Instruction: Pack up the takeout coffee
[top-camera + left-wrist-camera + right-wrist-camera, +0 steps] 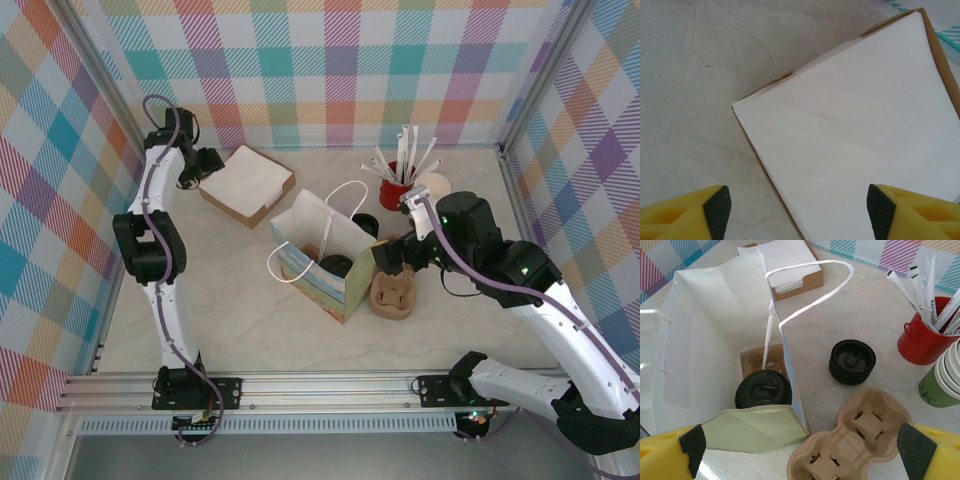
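The takeout coffee (763, 389) stands inside the white paper bag (715, 315), in a brown carrier at the bag's bottom. A black lid covers it and its sides are hidden. In the top view the bag (325, 275) stands open at mid-table, with the lidded cup (336, 265) visible in it. My right gripper (802, 449) is open, hovering above the bag's near edge and a loose pulp carrier (855, 440). My left gripper (799, 212) is open at the far left, its pads apart over a stack of white napkins (855, 130) in a brown box.
A stack of black lids (852, 361) lies right of the bag. A red cup of wrapped straws (920, 342) and a stack of olive-green cups (940, 385) stand at the back right. The napkin box (247, 183) sits back left. Frame rails bound the table.
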You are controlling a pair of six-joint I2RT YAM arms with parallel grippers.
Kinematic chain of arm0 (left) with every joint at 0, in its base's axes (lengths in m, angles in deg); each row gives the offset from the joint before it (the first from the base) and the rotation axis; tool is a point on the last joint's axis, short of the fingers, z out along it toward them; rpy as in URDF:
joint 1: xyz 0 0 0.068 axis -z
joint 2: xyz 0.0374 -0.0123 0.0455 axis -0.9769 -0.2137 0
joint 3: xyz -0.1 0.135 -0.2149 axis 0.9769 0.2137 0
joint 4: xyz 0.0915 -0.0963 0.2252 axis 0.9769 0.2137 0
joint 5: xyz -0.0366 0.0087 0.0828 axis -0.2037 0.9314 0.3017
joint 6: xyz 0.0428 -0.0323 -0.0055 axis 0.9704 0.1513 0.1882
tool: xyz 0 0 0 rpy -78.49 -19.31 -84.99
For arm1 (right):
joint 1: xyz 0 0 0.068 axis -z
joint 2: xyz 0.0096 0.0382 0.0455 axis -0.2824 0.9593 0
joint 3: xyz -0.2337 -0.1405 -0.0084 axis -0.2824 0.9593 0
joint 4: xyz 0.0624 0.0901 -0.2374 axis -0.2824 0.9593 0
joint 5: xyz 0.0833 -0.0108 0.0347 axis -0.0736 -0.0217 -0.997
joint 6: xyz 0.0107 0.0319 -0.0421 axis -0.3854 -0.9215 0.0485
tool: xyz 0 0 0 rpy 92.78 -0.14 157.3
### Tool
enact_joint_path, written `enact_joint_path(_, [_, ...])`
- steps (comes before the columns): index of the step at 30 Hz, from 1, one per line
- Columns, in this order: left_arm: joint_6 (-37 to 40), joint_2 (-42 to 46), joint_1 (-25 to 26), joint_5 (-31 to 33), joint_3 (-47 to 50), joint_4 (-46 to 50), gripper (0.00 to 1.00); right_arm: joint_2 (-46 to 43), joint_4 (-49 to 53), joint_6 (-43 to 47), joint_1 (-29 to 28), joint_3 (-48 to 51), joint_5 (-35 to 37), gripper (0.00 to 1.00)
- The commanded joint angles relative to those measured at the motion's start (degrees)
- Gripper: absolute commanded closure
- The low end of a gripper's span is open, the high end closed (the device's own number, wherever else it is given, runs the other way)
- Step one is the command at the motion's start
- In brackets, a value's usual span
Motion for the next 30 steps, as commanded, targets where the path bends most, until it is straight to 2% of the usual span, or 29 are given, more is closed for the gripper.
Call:
enact_joint_path(1, [1.6, -4.0, -0.6, -1.2, -6.3, 4.8, 0.30, -0.4, -1.4, 1.8, 0.1, 0.7, 1.3, 0.00])
enact_joint_path(8, [1.8, -10.1, 0.1, -2.1, -11.7, 6.5, 0.37, 0.6, -1.5, 2.5, 0.1, 1.0, 1.8, 0.00])
enact_joint_path(25, [8.4, -16.6, 6.1, 6.8, -14.8, 7.7, 0.38, 0.9, -0.7, 3.1, 0.2, 1.0, 2.9, 0.00])
enact_joint_path(30, [8.7, -17.5, 6.6, 6.8, -14.9, 8.2, 0.43, 1.3, -0.9, 3.1, 0.1, 1.1, 2.9, 0.00])
